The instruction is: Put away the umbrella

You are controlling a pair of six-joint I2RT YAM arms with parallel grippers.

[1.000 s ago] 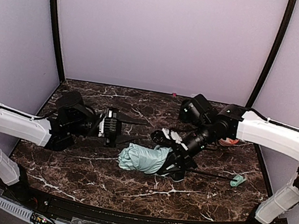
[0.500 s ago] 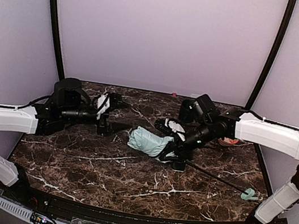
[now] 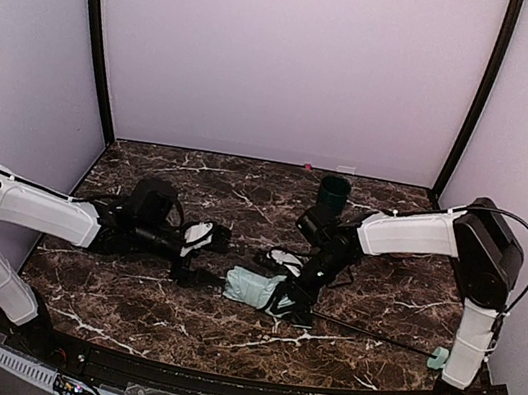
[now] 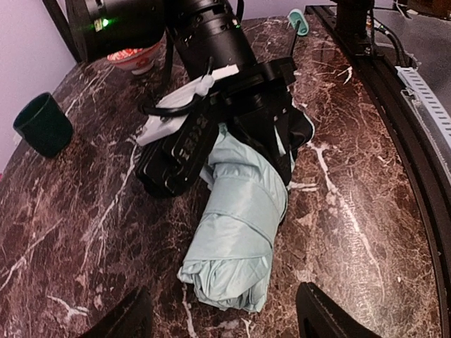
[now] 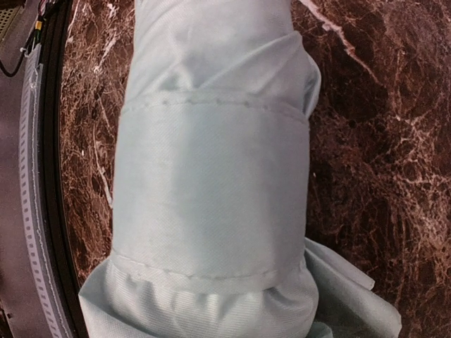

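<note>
The umbrella is folded; its pale mint canopy (image 3: 251, 287) lies as a rolled bundle on the marble table. Its thin black shaft (image 3: 373, 334) runs right to the mint handle (image 3: 437, 359) near the front right edge. My right gripper (image 3: 292, 299) is clamped around the canopy's right part. The right wrist view shows mostly fabric (image 5: 211, 197), and its fingers are hidden. My left gripper (image 3: 201, 256) is open, just left of the canopy's free end. In the left wrist view the canopy (image 4: 239, 232) ends between my open fingers (image 4: 130, 320).
A dark green cup (image 3: 334, 191) stands at the back centre, and it also shows in the left wrist view (image 4: 44, 124). A red-and-white bowl (image 4: 134, 60) sits behind the right arm. The table's black front rail (image 4: 394, 105) runs close to the handle.
My right gripper has lowered the umbrella to the table, and the handle has slid to the front right edge. My left gripper has come down to the canopy's left end.
</note>
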